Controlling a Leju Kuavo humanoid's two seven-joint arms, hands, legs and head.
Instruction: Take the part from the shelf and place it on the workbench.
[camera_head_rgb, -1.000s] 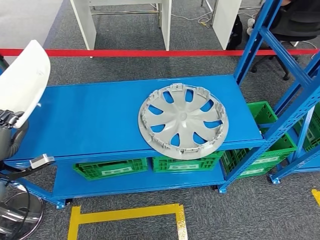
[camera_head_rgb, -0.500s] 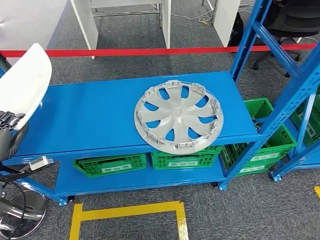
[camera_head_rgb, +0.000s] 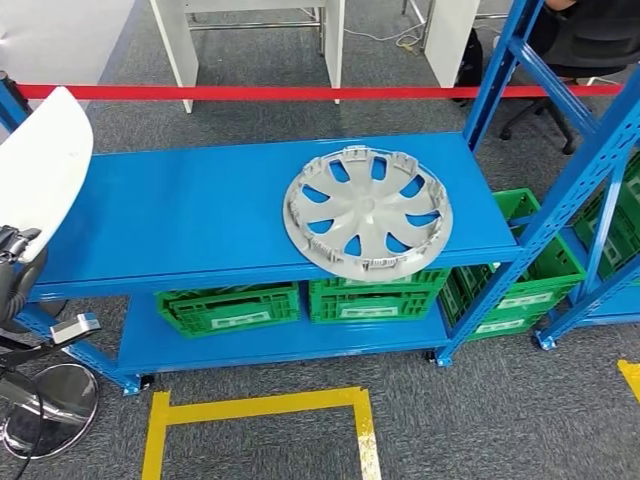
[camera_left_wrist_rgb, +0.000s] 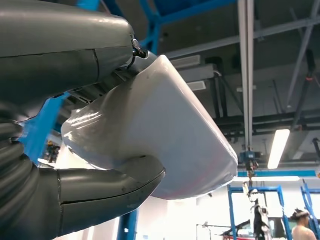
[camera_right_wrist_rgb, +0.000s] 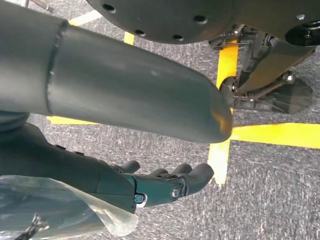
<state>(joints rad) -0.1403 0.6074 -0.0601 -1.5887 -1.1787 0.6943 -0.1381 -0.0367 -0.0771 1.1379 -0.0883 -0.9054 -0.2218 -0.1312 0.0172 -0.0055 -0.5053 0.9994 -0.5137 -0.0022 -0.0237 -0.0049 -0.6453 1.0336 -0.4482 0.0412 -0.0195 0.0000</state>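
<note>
Left hand (camera_left_wrist_rgb: 75, 150) grips the white part (camera_head_rgb: 41, 165) at 9 o'clock in head view, fingers clamped on it, raised beside the blue shelf (camera_head_rgb: 189, 215). Right hand (camera_right_wrist_rgb: 151, 187) hangs over carpet, fingers apart, holding nothing. Grey hubcap (camera_head_rgb: 368, 212) lies on the shelf at 1 o'clock.

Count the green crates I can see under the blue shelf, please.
More than 3, stacked: at the lower left, under the hubcap, at the right end. More green further right, partly hidden.
</note>
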